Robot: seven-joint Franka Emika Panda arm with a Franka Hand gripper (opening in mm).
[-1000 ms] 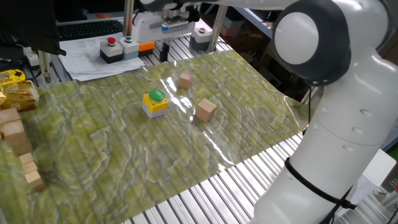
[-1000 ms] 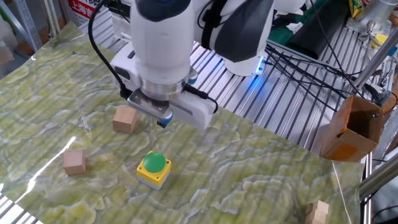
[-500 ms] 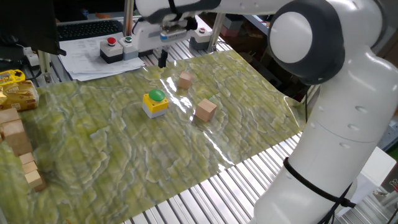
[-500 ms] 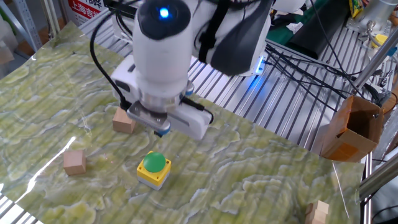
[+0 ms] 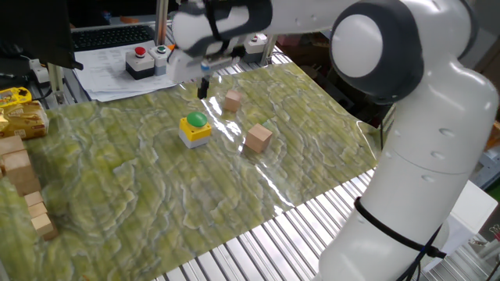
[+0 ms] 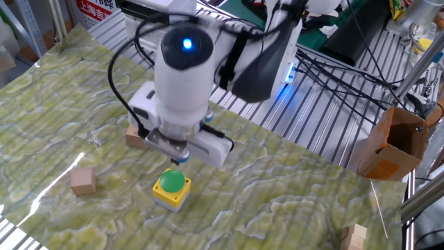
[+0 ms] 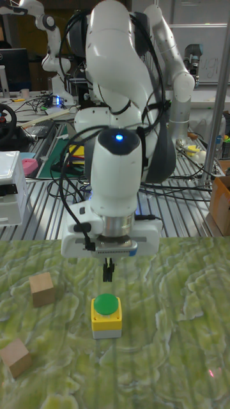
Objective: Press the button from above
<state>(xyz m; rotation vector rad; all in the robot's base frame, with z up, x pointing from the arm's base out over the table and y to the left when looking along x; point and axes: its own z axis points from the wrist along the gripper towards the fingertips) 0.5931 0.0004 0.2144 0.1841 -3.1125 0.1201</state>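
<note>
Tabletop: covered by green-patterned mat. 
Gripper: pointing down, above and just behind the button, not touching; fingers appear pressed together. 
Wooden cubes: one right of the button, one beyond it. 
Button: green dome on yellow box, mid-mat.

one green button, one red button off the mat, two wooden cubes on the mat near the green button.
</note>
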